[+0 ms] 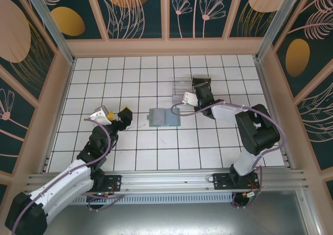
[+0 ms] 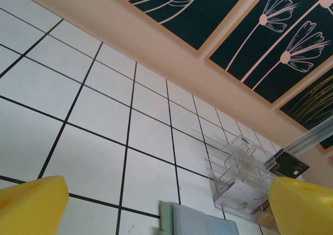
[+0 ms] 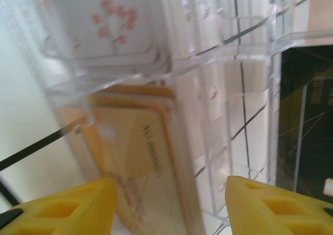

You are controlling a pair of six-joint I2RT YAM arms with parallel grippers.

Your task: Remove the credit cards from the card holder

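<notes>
- The left arm (image 1: 67, 180) reached up from the near edge of the tiled desk (image 1: 104, 78), low and slanted, and ended to the left of the card holder (image 1: 164, 118).
- The left gripper (image 1: 125, 116) sat just left of the card holder and apart from it, pointing past it towards the far side of the desk. In the left wrist view its yellow fingertips (image 2: 31, 206) were spread wide, with nothing between them and touching nothing.
- The card holder lay flat on the desk with both grey-green halves spread side by side. Its far edge showed at the bottom of the left wrist view (image 2: 197, 222).
- A clear plastic tray (image 1: 183, 86) stood just beyond the card holder, up and to its right. Cards (image 2: 242, 196) lay inside it. The right wrist view showed a tan one (image 3: 135, 151) and one with a pink flower print (image 3: 104, 16).
- The right gripper (image 1: 199, 90) was beyond and to the right of the card holder, at the tray's right side. Its yellow fingertips (image 3: 62, 209) stood well apart and gripped nothing. Whether they touched the tray wall (image 3: 223, 115) could not be told.
- The right arm (image 1: 255, 133) rose to the card holder's right, bent sharply at the elbow and stretched back leftward.
- A small black box (image 1: 202, 81) sat just right of the tray, farther from the card holder.
</notes>
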